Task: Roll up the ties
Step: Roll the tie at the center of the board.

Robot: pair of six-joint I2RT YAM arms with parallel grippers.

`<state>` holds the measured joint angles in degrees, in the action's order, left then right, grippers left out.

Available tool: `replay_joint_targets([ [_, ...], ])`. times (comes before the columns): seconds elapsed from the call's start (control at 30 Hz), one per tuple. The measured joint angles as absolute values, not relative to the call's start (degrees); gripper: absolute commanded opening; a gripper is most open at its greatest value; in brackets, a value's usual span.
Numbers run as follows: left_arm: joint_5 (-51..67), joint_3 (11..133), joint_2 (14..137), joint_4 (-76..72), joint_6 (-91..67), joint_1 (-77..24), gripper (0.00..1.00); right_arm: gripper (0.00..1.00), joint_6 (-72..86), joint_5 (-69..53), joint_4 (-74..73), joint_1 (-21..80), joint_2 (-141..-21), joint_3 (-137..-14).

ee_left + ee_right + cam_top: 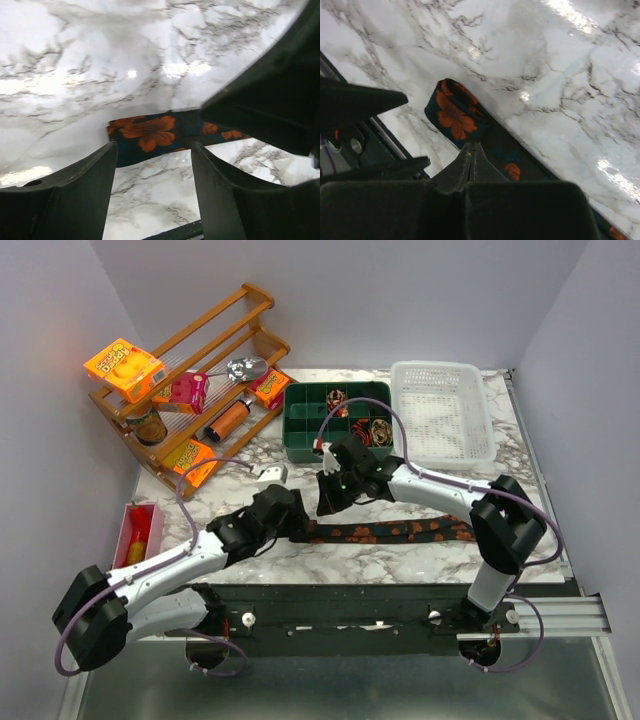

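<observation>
**A:** What do the containers hold?

**B:** The green divided box [300, 425] has a patterned coil [337, 397] in a back compartment and a second coil [380, 430] in one on the right. That makes at least two. The red bin [128, 525] at the left edge holds something yellow that I can't identify.

**A:** And loose ties?

**B:** One tie [400, 532] lies flat on the table [400, 565] in front of the box. Its left end is turned over into a small loop.

**A:** The arms?

**B:** Both reach inward, meeting over that end. The left claw [152, 150] sits low and spread wide, with the loop just beyond its fingers, ungripped. The right claw [471, 147] has its fingers pressed together, tips in the air above the fabric behind the loop. They do not pinch it.
</observation>
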<state>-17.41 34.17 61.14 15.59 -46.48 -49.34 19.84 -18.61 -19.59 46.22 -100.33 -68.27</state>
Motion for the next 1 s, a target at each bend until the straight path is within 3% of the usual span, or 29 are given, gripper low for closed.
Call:
replay_joint_targets([
  [0.23,-8.3,25.6,53.6,13.3,-47.7,-38.3,0.78,0.02,19.8,-20.6,-18.5,48.6,-102.5,-68.3],
  [0.6,4.4,17.3,54.3,2.9,-50.0,-31.5,0.73,0.01,19.4,-20.2,-18.4,49.0,-108.3,-68.3],
  [0.8,7.3,14.4,57.9,-5.4,-51.5,-31.2,0.65,0.01,19.4,-20.0,-17.9,49.0,-108.9,-68.3],
  [0.9,8.8,13.4,60.5,-10.6,-52.1,-31.2,0.55,0.01,19.4,-20.0,-17.5,49.0,-109.1,-68.3],
  [1.0,10.3,12.8,64.3,-15.9,-52.9,-31.2,0.38,0.01,19.4,-20.0,-17.4,49.0,-109.1,-68.3],
])
